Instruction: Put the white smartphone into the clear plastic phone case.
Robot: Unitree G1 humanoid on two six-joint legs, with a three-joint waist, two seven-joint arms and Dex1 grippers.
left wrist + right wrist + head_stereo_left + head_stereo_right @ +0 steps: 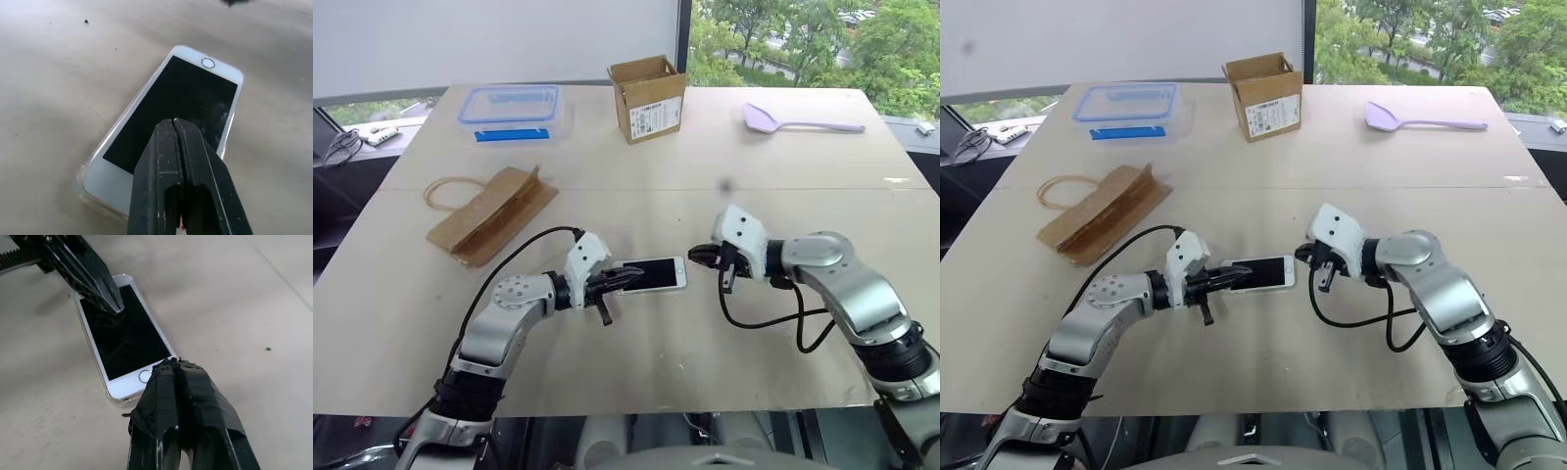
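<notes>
You're looking at the white smartphone (656,274) lying flat, screen up, near the middle of the tabletop (636,196) — and it's already sitting inside the clear plastic phone case (93,188), whose glossy rim is showing around the phone's edges and corners in both wrist views. Your left end effector (628,279) is clenched, fingers pressed together with nothing between them, its tip resting over the black screen at the end away from the home button. Your right end effector (697,257) is clenched too, gripping nothing, its taped fingers (181,396) sitting just beside the home-button end of the phone; whether they're touching it, you can't tell. The two arms are facing each other across the phone, one at each short end. Further back you're seeing a brown paper bag (489,215) lying flat on the left, a clear box with a blue lid (512,113), an open cardboard box (648,98) — and a lilac spoon (798,120) off to the right.
</notes>
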